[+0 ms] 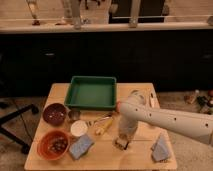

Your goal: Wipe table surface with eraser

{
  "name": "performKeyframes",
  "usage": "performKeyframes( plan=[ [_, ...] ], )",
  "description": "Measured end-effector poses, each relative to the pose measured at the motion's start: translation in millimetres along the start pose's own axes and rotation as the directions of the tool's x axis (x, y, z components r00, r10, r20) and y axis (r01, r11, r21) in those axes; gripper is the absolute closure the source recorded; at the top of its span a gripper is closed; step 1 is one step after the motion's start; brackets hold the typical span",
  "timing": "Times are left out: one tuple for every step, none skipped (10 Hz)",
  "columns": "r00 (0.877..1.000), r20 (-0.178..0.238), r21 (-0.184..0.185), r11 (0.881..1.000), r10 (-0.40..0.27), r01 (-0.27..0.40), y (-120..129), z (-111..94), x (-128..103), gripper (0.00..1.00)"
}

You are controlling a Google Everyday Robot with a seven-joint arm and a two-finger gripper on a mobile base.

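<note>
Item 1. Table surface (107,156): light tan wooden top, carrying everything listed below.

Item 2. Near edge, left: orange bowl (52,145) with dark contents that cannot be made out. Just beside it to the right, a grey-blue wedge block (81,147). A second grey-blue wedge (161,148) stands near the right front corner.

Item 3. Eraser (121,145): small tan block with a darker underside, lying on the table between the two wedges, apart from both.

Item 4. Gripper (122,140): pointing straight down, directly over the eraser and meeting its top. Whether it is clamped on the block cannot be told. The white arm (165,120) runs from it off toward the right.

Item 5. Middle row: white cup (78,128); a yellow object (104,127) lying to the left of the gripper; dark maroon bowl (55,113); small metal cup (74,115).

Item 6. Far side: green rectangular tray (92,102).

Item 7. Beyond the table: dark cabinets (100,55) under a pale counter.
</note>
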Motion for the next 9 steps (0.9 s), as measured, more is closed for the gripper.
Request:
performKeyframes(
  plan=[
    [0.999,-0.002,0.004,0.999,0.045,-0.045,4.6,-0.3,1.2,0.97],
    [0.998,-0.002,0.007,0.998,0.059,-0.059,5.9,-0.2,2.0,0.97],
    [0.998,0.004,0.007,0.998,0.067,-0.067,6.8,3.0,2.3,0.97],
    [0.997,0.012,0.002,0.997,0.076,-0.076,8.6,6.5,3.3,0.97],
    [0.996,0.018,-0.008,0.996,0.088,-0.088,12.4,10.1,5.1,0.97],
    [0.995,0.022,-0.017,0.995,0.102,-0.102,16.6,13.2,8.2,0.97],
    [0.993,0.025,-0.027,0.993,0.116,-0.115,20.7,15.8,11.6,0.97],
    [0.991,0.027,-0.040,0.991,0.129,-0.128,24.6,17.8,15.6,0.97],
    [0.989,0.029,-0.062,0.988,0.144,-0.142,27.7,20.5,20.5,0.97]
  ],
)
